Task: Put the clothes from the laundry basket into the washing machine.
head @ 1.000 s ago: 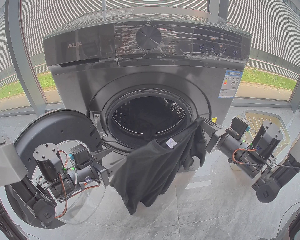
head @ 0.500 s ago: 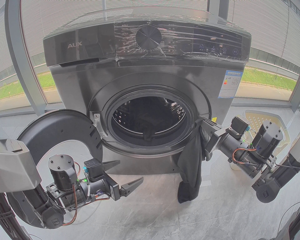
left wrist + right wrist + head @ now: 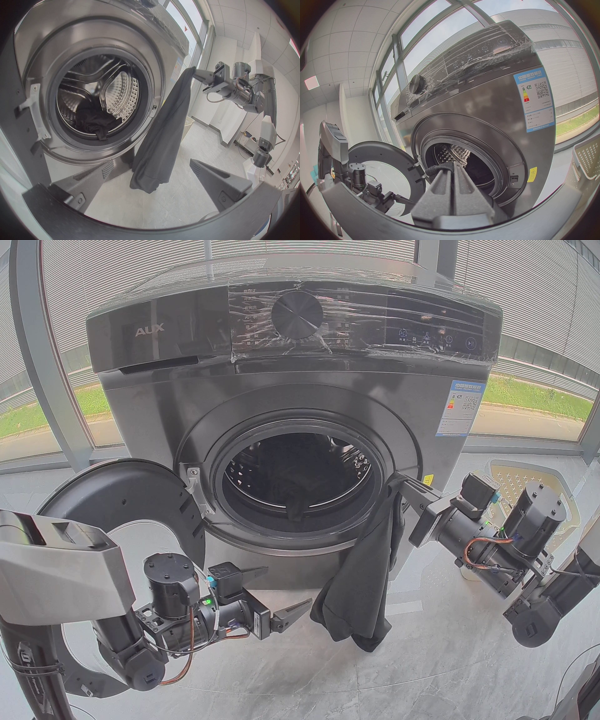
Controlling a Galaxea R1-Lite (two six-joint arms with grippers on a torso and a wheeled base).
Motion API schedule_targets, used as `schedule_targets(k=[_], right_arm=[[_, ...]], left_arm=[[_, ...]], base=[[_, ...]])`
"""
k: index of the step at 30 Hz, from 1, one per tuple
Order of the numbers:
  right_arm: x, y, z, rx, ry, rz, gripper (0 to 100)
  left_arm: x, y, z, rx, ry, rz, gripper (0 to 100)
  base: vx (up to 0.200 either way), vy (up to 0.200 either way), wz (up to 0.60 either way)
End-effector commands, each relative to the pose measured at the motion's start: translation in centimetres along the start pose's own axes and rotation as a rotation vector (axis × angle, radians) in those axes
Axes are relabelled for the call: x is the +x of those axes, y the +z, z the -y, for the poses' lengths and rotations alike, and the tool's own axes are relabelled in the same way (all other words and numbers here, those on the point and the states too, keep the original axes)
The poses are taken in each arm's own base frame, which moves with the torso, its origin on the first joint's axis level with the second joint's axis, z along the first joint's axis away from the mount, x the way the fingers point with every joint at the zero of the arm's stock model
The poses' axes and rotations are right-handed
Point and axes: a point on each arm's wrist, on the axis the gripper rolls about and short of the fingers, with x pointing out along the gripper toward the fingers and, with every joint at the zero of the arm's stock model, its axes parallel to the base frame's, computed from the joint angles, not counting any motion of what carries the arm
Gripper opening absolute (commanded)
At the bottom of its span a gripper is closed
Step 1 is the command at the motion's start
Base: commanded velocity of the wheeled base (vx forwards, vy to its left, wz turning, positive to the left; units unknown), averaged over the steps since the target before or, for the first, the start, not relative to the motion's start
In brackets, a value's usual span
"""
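A black garment [image 3: 362, 577] hangs from my right gripper [image 3: 400, 482], which is shut on its top edge just right of the washing machine's [image 3: 294, 384] round opening [image 3: 299, 480]. The cloth's lower end dangles just above the floor. My left gripper [image 3: 289, 585] sits low, left of the garment's bottom, open and holding nothing. In the left wrist view the garment [image 3: 162, 134] hangs beyond my open fingers [image 3: 218, 181], and dark clothes [image 3: 93, 120] lie inside the drum. The right wrist view has my shut fingers [image 3: 452, 187] pinching a fold of black cloth [image 3: 437, 168].
The machine's door [image 3: 119, 496] stands swung open at the left, behind my left arm. A pale perforated laundry basket [image 3: 519, 480] stands at the right behind my right arm. Grey tiled floor [image 3: 375, 671] lies in front of the machine.
My left gripper let go of the garment, dropped lower and shifted right. The garment, earlier stretched between both grippers, now hangs from the right one alone and has swung right.
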Motion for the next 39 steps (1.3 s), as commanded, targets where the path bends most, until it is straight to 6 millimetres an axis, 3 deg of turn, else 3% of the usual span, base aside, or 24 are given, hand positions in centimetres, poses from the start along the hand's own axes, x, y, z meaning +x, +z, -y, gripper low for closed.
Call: schedule_targets(k=[1,23,39], right_arm=[[0.0,0.0,-0.7,0.006,0.022,-0.001,0],[-0.4,0.1,-3.5,0.024,0.118,-0.003,0],[0.3,0.9,-1.7,0.016,0.056,0.039,0]], left_arm=[[1.9,-1.6,-0.5,-0.009,-0.002,-0.028,100],[10.1,-4.5,-3.3,0.011,0.086,0.060,100],[10.1,-5.4,-0.6,0.058,0.009,0.018,100]], base=[[0.000,0.000,0.00],[0.000,0.000,0.00],[0.000,0.000,0.00]])
